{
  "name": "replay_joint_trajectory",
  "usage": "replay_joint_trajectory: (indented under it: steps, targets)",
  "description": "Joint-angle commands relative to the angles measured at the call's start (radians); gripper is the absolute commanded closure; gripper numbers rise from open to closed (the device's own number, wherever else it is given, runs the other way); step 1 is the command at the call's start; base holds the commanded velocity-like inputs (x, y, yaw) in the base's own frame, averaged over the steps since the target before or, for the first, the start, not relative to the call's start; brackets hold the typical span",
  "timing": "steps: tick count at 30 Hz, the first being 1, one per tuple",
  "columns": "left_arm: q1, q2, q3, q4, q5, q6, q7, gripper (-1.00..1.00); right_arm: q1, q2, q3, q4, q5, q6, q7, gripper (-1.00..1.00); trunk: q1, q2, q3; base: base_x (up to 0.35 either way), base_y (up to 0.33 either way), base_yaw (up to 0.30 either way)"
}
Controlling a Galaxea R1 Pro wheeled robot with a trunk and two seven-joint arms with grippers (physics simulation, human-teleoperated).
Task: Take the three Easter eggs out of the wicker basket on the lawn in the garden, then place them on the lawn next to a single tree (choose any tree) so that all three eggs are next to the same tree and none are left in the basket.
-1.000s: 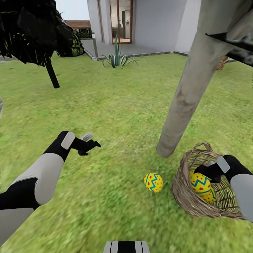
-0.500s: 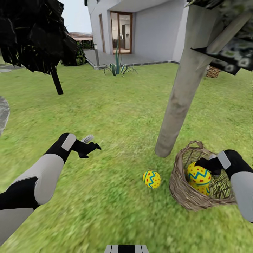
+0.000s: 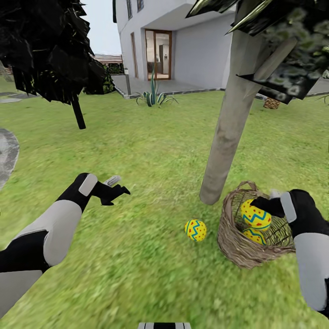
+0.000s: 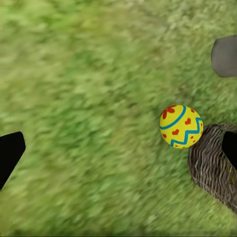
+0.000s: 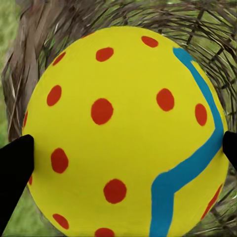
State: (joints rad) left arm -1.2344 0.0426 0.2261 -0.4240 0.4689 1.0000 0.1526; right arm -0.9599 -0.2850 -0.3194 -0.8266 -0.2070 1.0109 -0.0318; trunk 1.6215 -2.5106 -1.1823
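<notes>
The wicker basket [image 3: 237, 249] stands on the lawn [image 3: 151, 151] just right of the pale trunk of the tree [image 3: 226, 128]. My right gripper [image 3: 266, 206] is shut on one Easter egg [image 3: 256, 215], held in the basket's mouth. That egg [image 5: 123, 128] sits between the gripper's fingertips [image 5: 15, 173] in the right wrist view. A second egg [image 3: 254, 236] lies deeper in the basket. The third egg [image 3: 195, 230] rests on the grass near the trunk's foot, left of the basket. My left gripper [image 3: 116, 187] hovers open over the grass, with the egg [image 4: 181, 126] and basket [image 4: 212, 168] ahead of it.
A near-black tree [image 3: 77, 114] stands at the far left, with a grey patio edge [image 3: 5, 155] beyond my left arm. A spiky plant [image 3: 153, 93] and the white house [image 3: 192, 45] lie behind. The tree's dark leaves [image 3: 292, 68] hang over the basket.
The head view has tilted up. My right gripper has raised its egg a little within the basket. The left arm and the egg on the grass have stayed put.
</notes>
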Motion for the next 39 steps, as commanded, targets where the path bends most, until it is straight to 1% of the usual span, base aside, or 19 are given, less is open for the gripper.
replay_joint_trajectory:
  steps: [1,5,8,12,14,15,18,20,23,24,25,27,30,31,33,35,37,38,39]
  targets:
    - [0.000,0.006,0.004,-0.001,0.010,0.003,0.011,-1.00,0.048,0.029,-0.001,-0.125,-0.002,0.019,-0.015,1.00,0.000,0.000,-0.001,-0.027,0.000,0.000]
    - [0.000,0.008,0.004,-0.001,0.008,-0.006,0.012,-1.00,0.093,0.047,-0.001,-0.253,-0.004,0.018,-0.059,1.00,0.000,0.000,-0.001,-0.008,0.000,0.000]
    - [0.000,0.008,0.004,0.000,0.007,-0.068,0.012,-1.00,0.102,0.078,-0.001,-0.339,-0.002,0.004,-0.067,1.00,0.000,0.000,-0.001,0.000,0.000,0.000]
    - [0.001,0.007,0.003,0.001,0.005,-0.096,0.014,-1.00,0.158,0.134,-0.001,-0.514,-0.002,-0.030,-0.069,1.00,0.000,0.000,-0.001,0.000,0.000,0.000]
    - [0.001,0.006,0.003,0.001,0.005,-0.099,0.014,-1.00,0.192,0.180,-0.001,-0.628,-0.003,-0.049,-0.068,1.00,0.000,0.000,-0.001,0.000,0.000,0.000]
    - [0.001,0.005,0.003,0.001,0.006,-0.099,0.014,-1.00,0.199,0.207,-0.001,-0.664,-0.003,-0.058,-0.069,1.00,0.000,0.000,-0.001,0.000,0.000,0.000]
    - [0.001,0.000,0.002,0.001,0.006,-0.099,0.013,-1.00,0.206,0.260,0.002,-0.696,-0.005,-0.073,-0.067,1.00,0.000,0.000,-0.001,0.000,0.000,0.008]
    - [0.001,0.002,0.002,0.001,0.006,-0.100,0.013,-1.00,0.207,0.292,0.020,-0.700,-0.006,-0.108,-0.068,1.00,0.000,0.000,-0.001,0.000,0.000,0.144]
    - [0.001,0.006,0.002,0.001,0.005,-0.100,0.011,-1.00,0.220,0.345,0.036,-0.701,-0.006,-0.199,-0.067,1.00,0.000,0.000,-0.001,0.000,0.000,0.243]
    - [0.001,0.007,0.003,0.001,0.005,-0.100,0.011,-1.00,0.227,0.356,0.038,-0.701,-0.007,-0.223,-0.067,1.00,0.000,0.000,-0.001,0.000,0.000,0.268]
    - [0.001,0.016,0.004,0.001,0.005,-0.101,0.011,-1.00,0.237,0.371,0.045,-0.701,-0.007,-0.254,-0.067,1.00,0.000,0.000,-0.001,0.000,0.000,0.273]
    - [0.001,0.047,0.004,0.001,0.009,-0.100,0.009,-1.00,0.255,0.390,0.084,-0.701,-0.007,-0.297,-0.067,1.00,0.000,0.000,-0.001,0.000,0.000,0.277]
    - [0.001,0.070,0.004,-0.001,0.012,-0.102,-0.002,-1.00,0.282,0.399,0.147,-0.696,-0.005,-0.357,-0.073,1.00,0.000,0.000,-0.001,0.000,0.000,0.278]
    - [0.003,0.075,0.004,-0.002,0.012,-0.117,-0.009,-1.00,0.292,0.400,0.178,-0.695,-0.006,-0.385,-0.092,1.00,0.000,0.000,-0.001,0.000,0.000,0.278]
    - [0.008,0.080,0.004,-0.001,0.010,-0.178,-0.035,-1.00,0.312,0.401,0.250,-0.681,-0.008,-0.434,-0.133,1.00,0.000,0.000,-0.001,0.000,0.000,0.270]
    - [0.052,0.083,0.004,-0.001,0.008,-0.259,-0.096,-1.00,0.336,0.403,0.360,-0.634,-0.009,-0.519,-0.178,1.00,0.000,0.000,-0.001,0.000,0.000,0.259]
    - [0.092,0.093,0.004,-0.002,0.006,-0.304,-0.170,-1.00,0.343,0.404,0.430,-0.564,-0.010,-0.605,-0.229,1.00,0.000,0.000,-0.001,0.000,0.000,0.221]
    - [0.107,0.104,0.003,-0.002,0.006,-0.317,-0.201,-1.00,0.344,0.404,0.445,-0.528,-0.011,-0.645,-0.246,1.00,0.000,0.000,-0.001,0.000,0.000,0.135]
    - [0.132,0.120,0.003,-0.003,0.006,-0.334,-0.257,-1.00,0.345,0.405,0.459,-0.469,-0.013,-0.710,-0.261,1.00,0.000,0.000,-0.001,0.000,0.000,0.069]
